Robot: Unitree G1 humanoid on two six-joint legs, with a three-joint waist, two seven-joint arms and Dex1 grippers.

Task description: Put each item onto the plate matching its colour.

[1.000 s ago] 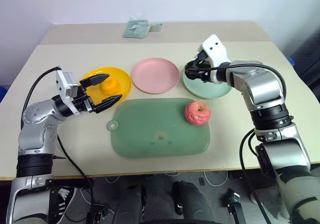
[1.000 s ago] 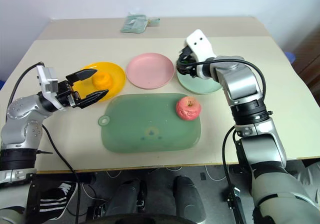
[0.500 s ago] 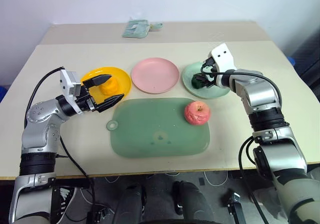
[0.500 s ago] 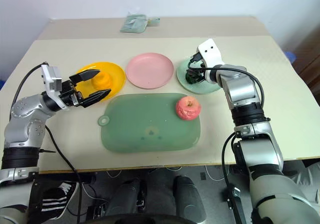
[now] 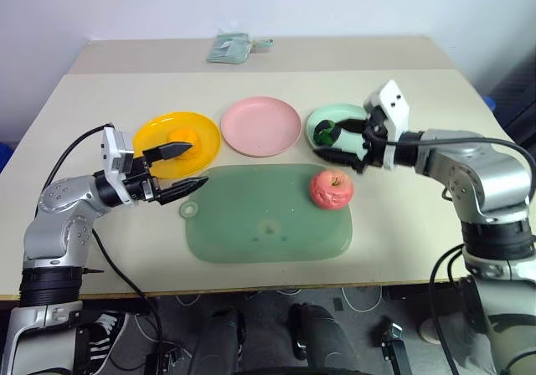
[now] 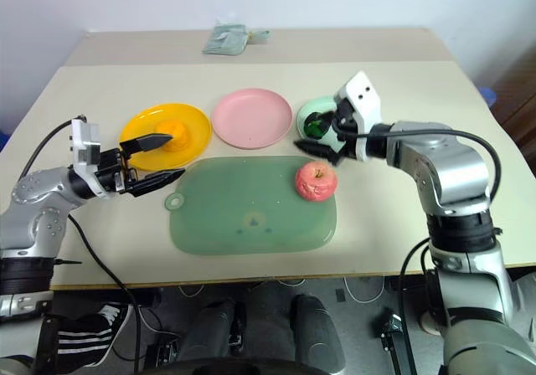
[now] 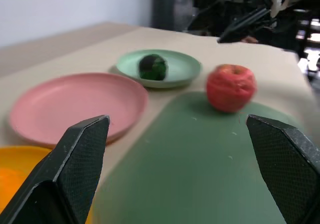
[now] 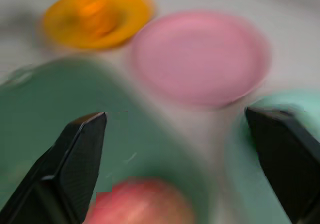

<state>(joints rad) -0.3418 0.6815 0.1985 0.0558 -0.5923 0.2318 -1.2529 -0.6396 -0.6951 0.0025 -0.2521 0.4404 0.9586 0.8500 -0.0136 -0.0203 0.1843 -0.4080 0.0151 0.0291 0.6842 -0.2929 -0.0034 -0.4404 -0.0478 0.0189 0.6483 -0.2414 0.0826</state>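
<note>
Orange fruit [image 5: 182, 137]: on yellow plate [image 5: 151, 130], done. Left tool [image 5: 174, 171]: released, idle. Pink plate [image 5: 260, 125]: bare, 12 o'clock of mat [image 5: 266, 213]. Apple [image 5: 331, 189]: on mat, 4 o'clock of pink plate; grasp squarely, lift clear of rim. Green ball [image 5: 327, 130]: on mint plate [image 5: 343, 116]. Right tool [image 5: 337, 142]: released.

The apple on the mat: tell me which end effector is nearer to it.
Right. The right end effector hangs open just beyond the apple, near the green plate. The left end effector sits across the mat, by the yellow plate.
</note>
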